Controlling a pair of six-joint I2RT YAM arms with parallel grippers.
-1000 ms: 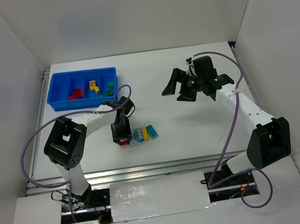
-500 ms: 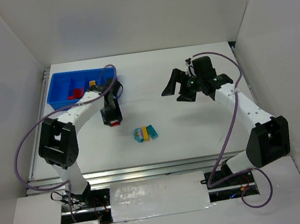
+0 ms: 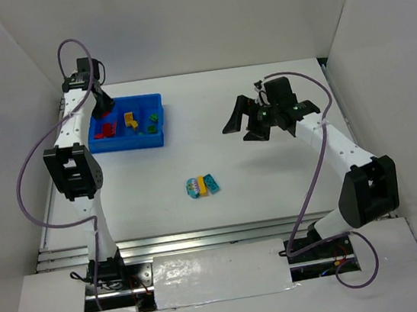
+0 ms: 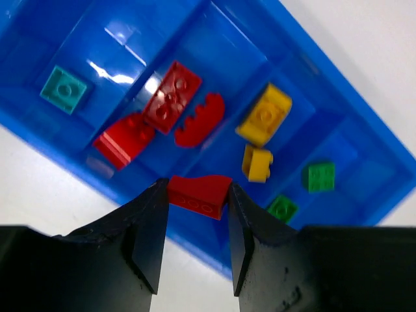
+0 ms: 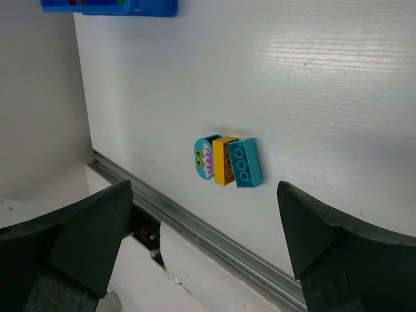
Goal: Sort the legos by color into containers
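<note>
My left gripper (image 4: 197, 195) is shut on a small red lego (image 4: 198, 194) and hangs over the blue tray (image 4: 214, 39). In the top view the left gripper (image 3: 102, 105) is above the tray's (image 3: 157, 138) left end. The containers hold three red legos (image 4: 172, 97), two yellow (image 4: 264, 114), two green (image 4: 321, 176) and one cyan (image 4: 64, 89), each colour in its own compartment. Mid-table, a cyan flower piece (image 3: 193, 188), a yellow lego (image 3: 202, 187) and a cyan lego (image 3: 211, 182) lie touching. My right gripper (image 3: 254, 119) is open and empty, high above them (image 5: 225, 160).
White walls enclose the table on the left, back and right. A metal rail (image 5: 214, 244) runs along the near edge, close to the three loose pieces. The left arm's purple cable (image 3: 32, 160) loops out to the left of the tray.
The left arm swung from mid-table, beside the loose pieces, back and left to the tray, carrying the red lego. The right arm barely moved.
</note>
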